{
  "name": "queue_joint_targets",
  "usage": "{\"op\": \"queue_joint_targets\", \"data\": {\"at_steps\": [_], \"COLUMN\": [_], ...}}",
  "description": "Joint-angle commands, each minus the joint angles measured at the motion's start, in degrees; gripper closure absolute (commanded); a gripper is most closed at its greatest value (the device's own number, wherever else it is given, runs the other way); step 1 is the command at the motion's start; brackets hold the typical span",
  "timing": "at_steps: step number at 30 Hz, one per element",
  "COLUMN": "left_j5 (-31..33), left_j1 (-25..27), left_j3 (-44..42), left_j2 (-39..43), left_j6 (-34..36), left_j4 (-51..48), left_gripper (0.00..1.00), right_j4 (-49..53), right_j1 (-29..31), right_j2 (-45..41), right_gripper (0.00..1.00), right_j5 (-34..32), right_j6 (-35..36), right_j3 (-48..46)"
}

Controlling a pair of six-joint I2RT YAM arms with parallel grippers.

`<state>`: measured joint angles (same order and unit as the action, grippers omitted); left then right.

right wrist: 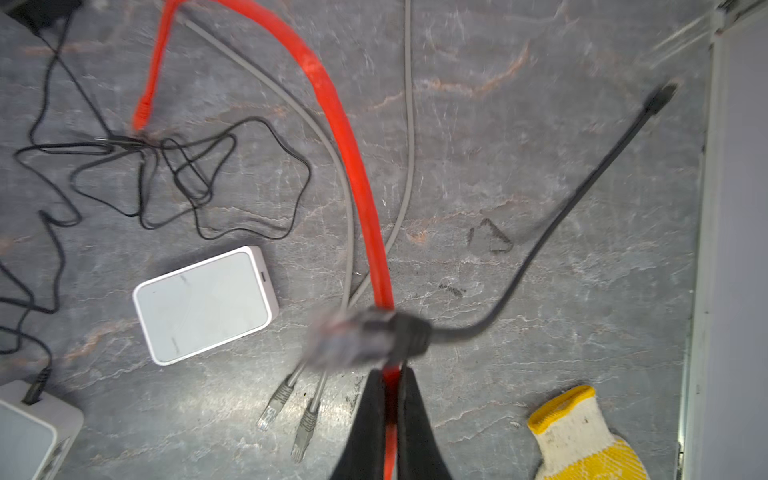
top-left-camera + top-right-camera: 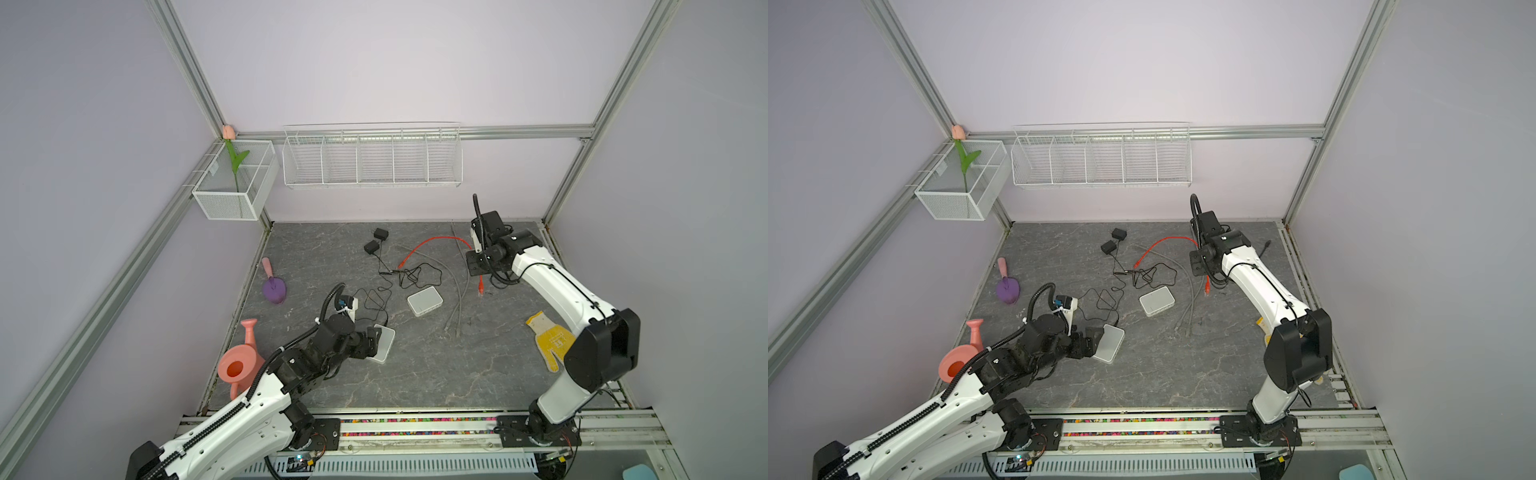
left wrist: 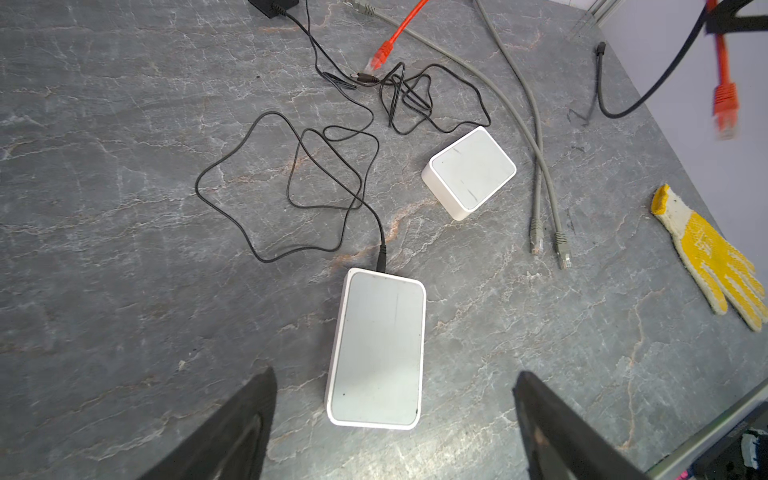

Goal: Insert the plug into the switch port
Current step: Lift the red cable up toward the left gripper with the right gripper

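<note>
The work surface is a grey marble-pattern tabletop [image 2: 436,374] inside a lilac-walled, aluminium-framed cell.

1. Left gripper [image 3: 395,376]: jaws spread wide, one either side of the larger white switch [image 3: 376,349] and clear of its flanks. Nothing is held. A black power lead enters the switch's far end. The ports do not show clearly in any view.
2. A smaller white box [image 3: 471,170] lies near the switch, apart from it.
3. Right gripper [image 1: 388,386]: closed on the red patch cable [image 1: 332,104], raised above the table's far right side.
4. The plug [image 3: 725,108] hangs free just below the right gripper's jaws, well apart from the switch.

Handling, as judged:
- The cable is light and limp, so the plug will swing and twist. A grip on the stiff boot directly behind the plug gives better control.
- The plug's clear plastic tip and latch tab are brittle. Align it squarely with the port before pressing.
- The switch is light and smooth, so it will likely slide unless the left gripper braces it.
</note>
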<state>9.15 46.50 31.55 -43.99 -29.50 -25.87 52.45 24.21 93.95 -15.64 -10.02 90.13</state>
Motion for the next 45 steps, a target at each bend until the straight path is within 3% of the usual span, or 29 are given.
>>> {"op": "queue_joint_targets", "data": {"at_steps": [1, 5, 9, 16, 23, 36, 45], "left_j5": [-0.2, -3.4, -8.2, -17.9, -21.1, -30.4, -33.1], "left_j1": [-0.3, -0.3, -0.3, -0.1, 4.6, 7.1, 11.4], "left_j3": [0.9, 0.9, 0.9, 1.5, 8.6, 11.5, 17.1], "left_j2": [0.1, 0.5, 2.3, 1.1, -9.0, -21.5, -31.3], "left_j6": [0.0, 0.9, 2.4, 2.8, 6.1, -1.4, -4.2], "left_j4": [0.2, 2.7, 6.6, 18.1, 22.2, 41.5, 47.7], "left_gripper": [0.14, 0.17, 0.19, 0.26, 0.26, 0.27, 0.27], "right_j4": [4.6, -10.0, -20.3, -21.7, -31.2, -43.0, -48.3], "right_j1": [1.3, -1.7, -4.5, -5.1, -5.1, -5.0, -4.7], "right_j2": [-6.4, -17.5, -26.5, -31.8, -39.5, -50.2, -53.0], "right_gripper": [0.94, 0.94, 0.94, 0.94, 0.93, 0.94, 0.93], "right_j5": [0.7, 17.0, 24.6, 27.4, 32.7, 35.1, 35.9], "right_j6": [0.9, -4.2, -13.4, -20.2, -26.7, -38.5, -42.9], "right_j3": [-3.5, -15.4, -24.1, -25.8, -33.9, -47.3, -51.8]}}
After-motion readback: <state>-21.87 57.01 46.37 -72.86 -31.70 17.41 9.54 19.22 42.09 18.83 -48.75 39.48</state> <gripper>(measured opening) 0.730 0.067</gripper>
